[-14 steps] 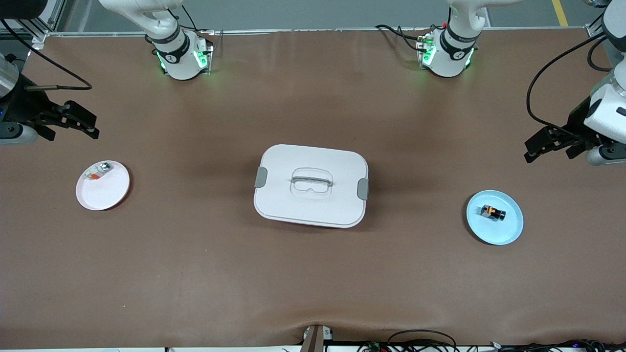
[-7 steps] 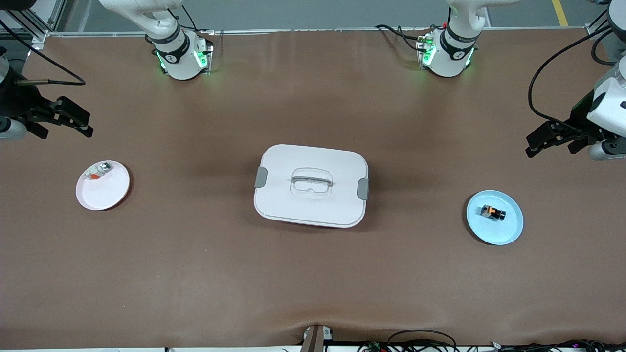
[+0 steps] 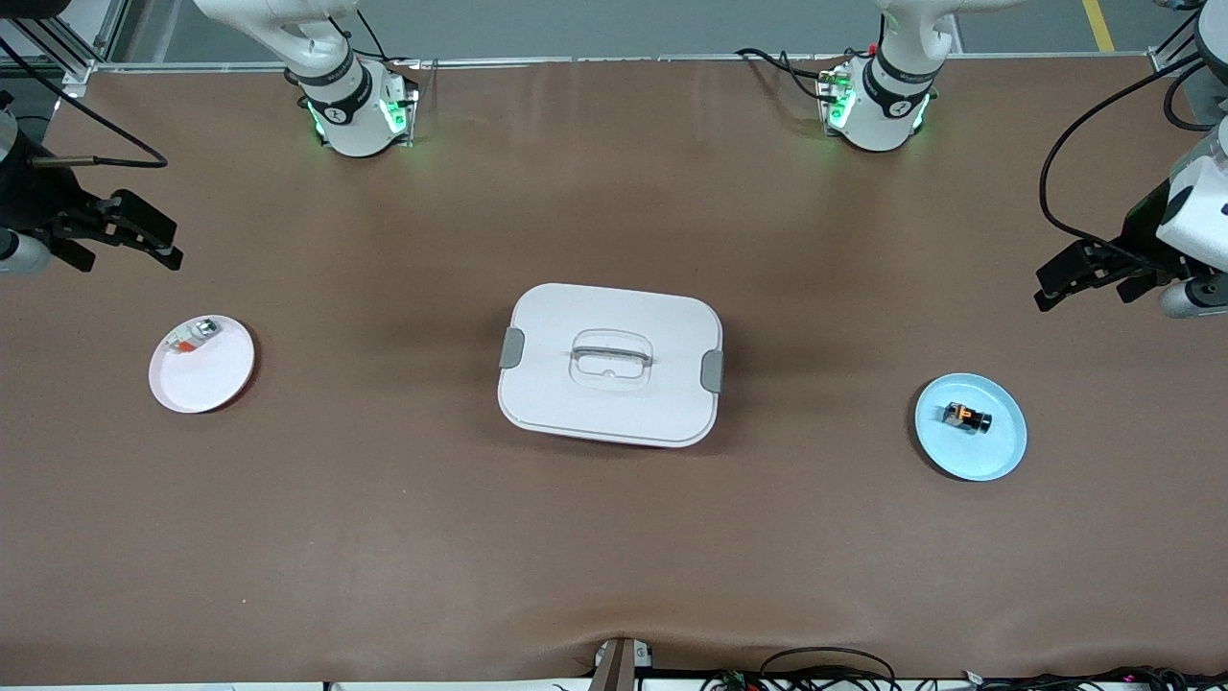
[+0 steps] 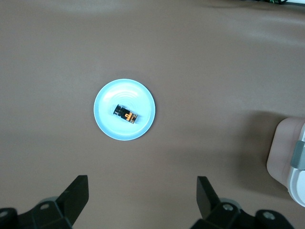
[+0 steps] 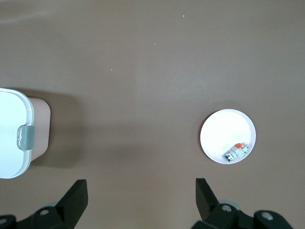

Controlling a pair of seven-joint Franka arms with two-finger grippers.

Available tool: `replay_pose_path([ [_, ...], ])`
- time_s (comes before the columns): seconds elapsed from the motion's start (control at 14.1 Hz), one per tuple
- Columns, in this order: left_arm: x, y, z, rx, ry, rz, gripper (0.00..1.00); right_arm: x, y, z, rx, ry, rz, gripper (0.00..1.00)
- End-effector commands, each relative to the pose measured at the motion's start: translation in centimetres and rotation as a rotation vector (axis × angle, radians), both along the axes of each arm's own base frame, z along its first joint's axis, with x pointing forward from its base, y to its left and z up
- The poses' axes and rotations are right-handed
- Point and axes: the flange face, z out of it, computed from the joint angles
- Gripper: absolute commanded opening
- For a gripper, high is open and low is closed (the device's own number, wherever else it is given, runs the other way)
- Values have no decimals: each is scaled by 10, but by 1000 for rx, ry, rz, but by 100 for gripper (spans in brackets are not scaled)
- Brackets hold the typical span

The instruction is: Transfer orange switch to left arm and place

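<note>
Two grippers hang in the air at opposite ends of the table, each with fingers spread wide and nothing between them. The left gripper (image 3: 1050, 288) is over bare brown table (image 3: 384, 537) at the left arm's end, and its wrist view looks down on the blue plate (image 4: 102, 117), where the orange switch (image 4: 126, 114) lies on its side near the middle. The right gripper (image 3: 158, 240) is over bare table at the right arm's end; its wrist view shows the white plate (image 5: 219, 131) with a small silver-and-clear part (image 5: 236, 151) close to the rim. The box (image 3: 610, 363) sits shut, latches down, between the two plates, well apart from both, with open table all around it. No writing can be read on anything.
</note>
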Motion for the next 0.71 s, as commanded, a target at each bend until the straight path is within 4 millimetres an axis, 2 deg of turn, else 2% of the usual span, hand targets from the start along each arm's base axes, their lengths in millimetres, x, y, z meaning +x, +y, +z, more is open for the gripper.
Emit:
replay_pose_path([
  [0.0, 2, 2, 6, 3, 5, -12, 100, -5, 7, 7, 14, -3, -11, 100],
  [0.64, 0, 1, 14, 4, -8, -15, 100, -6, 8, 5, 15, 6, -39, 100],
])
